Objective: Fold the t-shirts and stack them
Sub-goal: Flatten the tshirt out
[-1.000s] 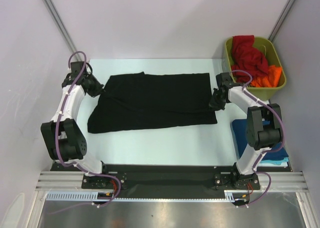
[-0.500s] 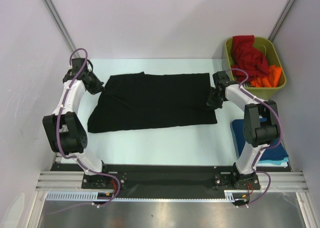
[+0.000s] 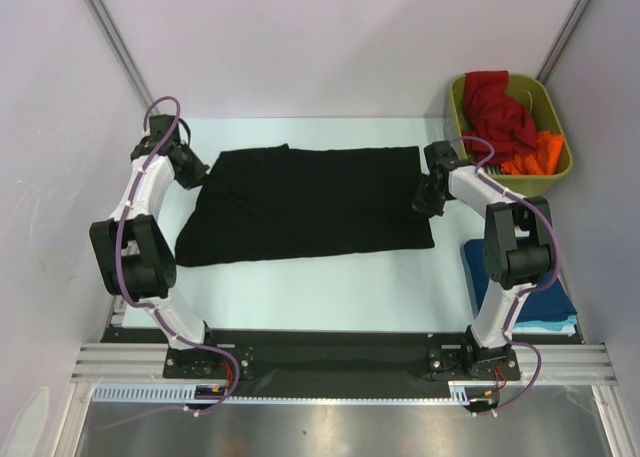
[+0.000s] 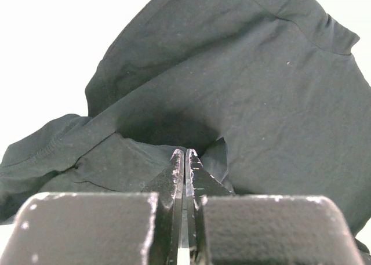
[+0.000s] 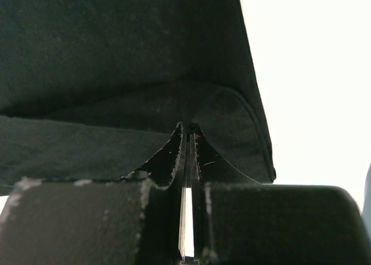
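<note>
Left side of the worktop (image 3: 320, 277): the left pincer (image 4: 184, 155) sits at the left end of the black t-shirt (image 3: 310, 202), raised well above the worktop. In the left wrist view its two fingers are pressed together with only a hairline gap, and a small fold of black cloth is drawn up and pinched between their tips; creases run out from that point.

Centre: the black t-shirt lies spread flat across the worktop with its long axis running left to right. Its far edge is nearly straight. Its near left corner flares out toward the near edge. No print shows on the upper face.

Right of centre: the right pincer (image 5: 186, 129) is at the right end of the same shirt, about midway along that edge. In the right wrist view its fingers are likewise closed to a narrow slit, and a ridge of the black cloth is gripped at their tips, with the hem curving away to the right.

Right side: a folded dark blue t-shirt (image 3: 550, 302) rests on the worktop near the right arm's base, with a teal t-shirt (image 3: 545, 326) showing under its near edge. At the far right corner stands an olive-green bin (image 3: 556, 127) holding a crumpled red t-shirt (image 3: 497, 107) and an orange t-shirt (image 3: 537, 153).
</note>
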You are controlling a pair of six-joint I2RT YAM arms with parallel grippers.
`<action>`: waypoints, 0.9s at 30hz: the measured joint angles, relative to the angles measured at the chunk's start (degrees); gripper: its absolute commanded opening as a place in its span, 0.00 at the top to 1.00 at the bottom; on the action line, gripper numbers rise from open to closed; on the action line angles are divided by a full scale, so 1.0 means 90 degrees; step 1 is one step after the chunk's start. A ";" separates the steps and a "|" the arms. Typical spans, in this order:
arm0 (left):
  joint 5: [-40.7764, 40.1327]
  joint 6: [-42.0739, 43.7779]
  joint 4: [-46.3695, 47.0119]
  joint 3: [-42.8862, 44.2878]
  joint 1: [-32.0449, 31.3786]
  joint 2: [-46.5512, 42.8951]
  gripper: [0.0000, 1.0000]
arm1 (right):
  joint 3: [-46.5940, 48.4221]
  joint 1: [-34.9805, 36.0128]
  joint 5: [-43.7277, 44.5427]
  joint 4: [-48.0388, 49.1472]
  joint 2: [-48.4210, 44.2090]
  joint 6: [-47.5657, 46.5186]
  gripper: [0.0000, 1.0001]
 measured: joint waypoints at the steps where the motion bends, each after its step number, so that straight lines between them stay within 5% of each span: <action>1: 0.0000 -0.0002 0.0000 0.0000 0.0000 0.0000 1.00 | 0.0010 -0.0015 0.0000 -0.0007 0.0015 0.0000 1.00; 27: -0.0299 -0.0155 -0.0107 -0.0427 -0.0075 -0.0544 1.00 | -0.0214 -0.0160 0.0197 -0.0731 -0.0420 -0.0134 1.00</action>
